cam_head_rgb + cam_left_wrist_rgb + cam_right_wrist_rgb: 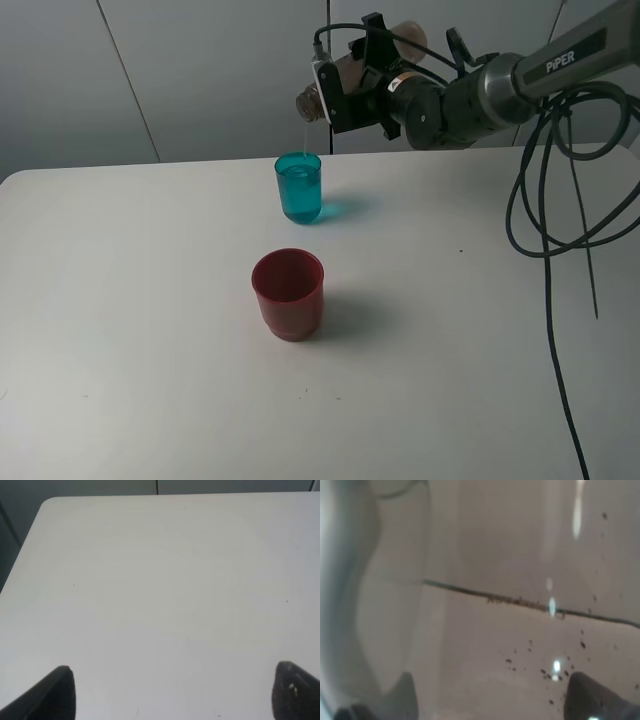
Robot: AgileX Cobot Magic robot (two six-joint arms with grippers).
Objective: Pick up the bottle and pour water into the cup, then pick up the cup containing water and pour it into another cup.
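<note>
Bottle [312, 100], clamped in the right gripper [350, 85], tilts over the teal cup [299, 190], pouring a thin stream; left gripper [170, 690] stands released.

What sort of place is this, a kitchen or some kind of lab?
Most likely a robotics lab or test bench: a plain white table, plain grey wall panels, and a robot arm with loose cables.

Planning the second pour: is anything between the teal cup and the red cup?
Nothing visible does: only bare table lies between the teal cup and the red cup. The bottle hangs tilted above the teal cup's rim, though.
</note>
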